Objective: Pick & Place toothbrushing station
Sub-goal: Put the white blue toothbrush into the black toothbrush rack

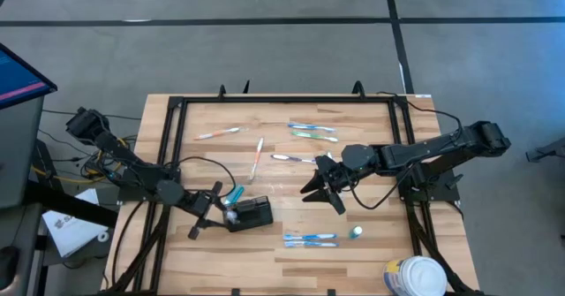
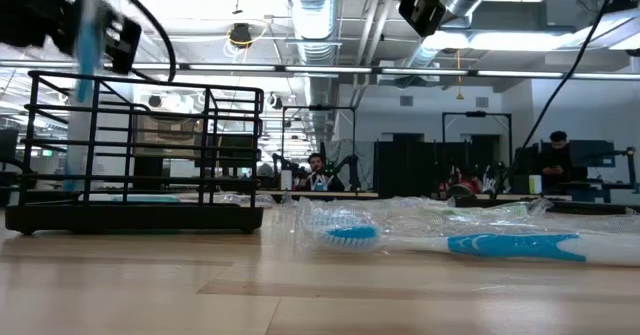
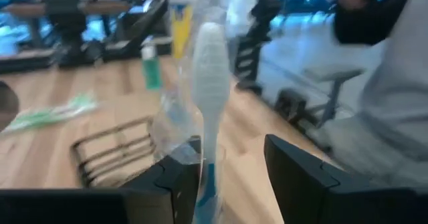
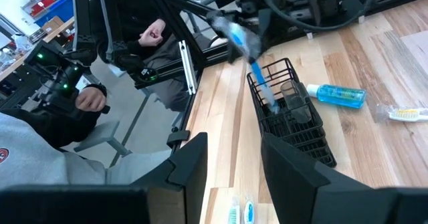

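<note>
The toothbrushing station is a black wire holder (image 1: 252, 215) standing on the wooden table near the front left; it also shows in the low view (image 2: 140, 155) and the right wrist view (image 4: 291, 117). My left gripper (image 1: 221, 203) hovers over its left end, open, with a blue-handled, white-headed toothbrush (image 3: 208, 83) standing between its fingers. The brush's lower end sits inside the holder (image 4: 267, 97). My right gripper (image 1: 322, 192) is open and empty above the table's middle, to the right of the holder. My left gripper has its fingers on either side of the toothbrush's blue handle (image 3: 207, 184). The handle lies against the inner side of one finger (image 3: 180, 180), and a gap shows between it and the other finger (image 3: 294, 177). The brush stands about upright, head up.
Several wrapped toothbrushes lie on the table: at the far side (image 1: 313, 130), at the middle (image 1: 258, 159) and near the front (image 1: 309, 239). A blue tube (image 4: 338, 95) lies beside the holder. A white tub (image 1: 415, 277) stands at the front right. A person (image 4: 60, 117) sits beyond the table's left side.
</note>
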`<action>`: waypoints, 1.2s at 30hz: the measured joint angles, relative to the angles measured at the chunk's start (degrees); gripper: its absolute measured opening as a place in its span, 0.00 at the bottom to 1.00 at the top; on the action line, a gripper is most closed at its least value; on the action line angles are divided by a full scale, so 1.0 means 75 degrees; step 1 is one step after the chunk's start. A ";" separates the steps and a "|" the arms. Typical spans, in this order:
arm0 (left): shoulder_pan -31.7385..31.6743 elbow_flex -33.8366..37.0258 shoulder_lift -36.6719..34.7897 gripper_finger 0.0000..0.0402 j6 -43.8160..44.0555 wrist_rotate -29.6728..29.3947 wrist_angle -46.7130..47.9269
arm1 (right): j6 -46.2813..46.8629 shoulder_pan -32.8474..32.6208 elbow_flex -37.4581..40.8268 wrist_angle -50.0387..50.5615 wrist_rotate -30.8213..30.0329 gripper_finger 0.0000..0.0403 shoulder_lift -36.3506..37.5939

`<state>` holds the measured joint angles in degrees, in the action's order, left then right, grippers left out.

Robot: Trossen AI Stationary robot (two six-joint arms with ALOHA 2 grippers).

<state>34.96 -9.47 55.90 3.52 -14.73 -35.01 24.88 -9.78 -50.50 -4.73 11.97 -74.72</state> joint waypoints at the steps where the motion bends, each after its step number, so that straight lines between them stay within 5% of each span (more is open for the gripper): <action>1: -0.0003 0.0000 0.0003 0.38 0.0029 -0.0059 0.0052 | -0.0002 0.0000 0.0000 0.0001 0.0000 0.33 -0.0002; 36: -0.0006 0.0003 -0.0002 0.32 0.1001 -0.0453 0.1157 | -0.0145 -0.0050 0.0009 0.0003 -0.0003 0.33 -0.0002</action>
<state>34.92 -9.45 55.88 11.02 -18.12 -26.34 23.79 -10.15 -50.43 -4.71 11.94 -74.74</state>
